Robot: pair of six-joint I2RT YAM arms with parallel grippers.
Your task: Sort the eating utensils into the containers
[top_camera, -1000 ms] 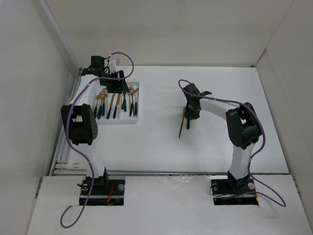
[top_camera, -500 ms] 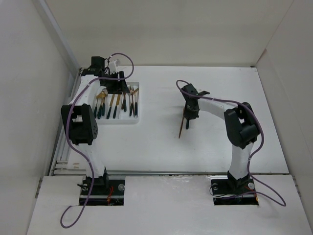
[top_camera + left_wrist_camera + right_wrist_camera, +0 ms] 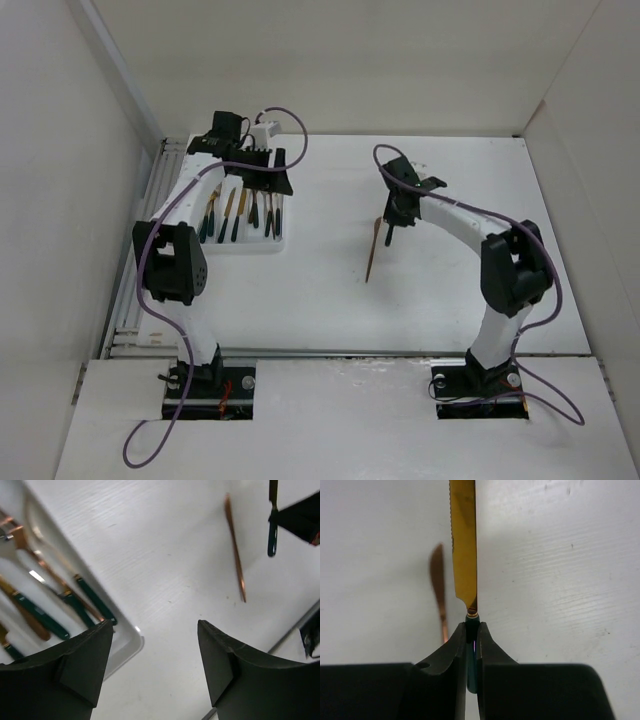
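My right gripper [image 3: 393,222] [image 3: 472,625] is shut on the dark green handle of a gold-bladed knife [image 3: 464,540] and holds it above the table right of centre. A slim copper-gold utensil [image 3: 371,258] [image 3: 439,587] lies on the table just left of the held knife. It also shows in the left wrist view [image 3: 235,545]. The white tray [image 3: 245,248] at the left holds several green-handled utensils [image 3: 235,212] [image 3: 75,600] in its long compartments. My left gripper [image 3: 268,180] [image 3: 155,665] is open and empty over the tray's right edge [image 3: 127,647].
White walls enclose the table on the left, back and right. A metal rail [image 3: 140,270] runs along the left edge beside the tray. Purple cables loop over both arms.
My left gripper has swung right from over the tray's back end to its right edge. My right gripper has moved slightly up with the knife. The lying utensil has not moved.
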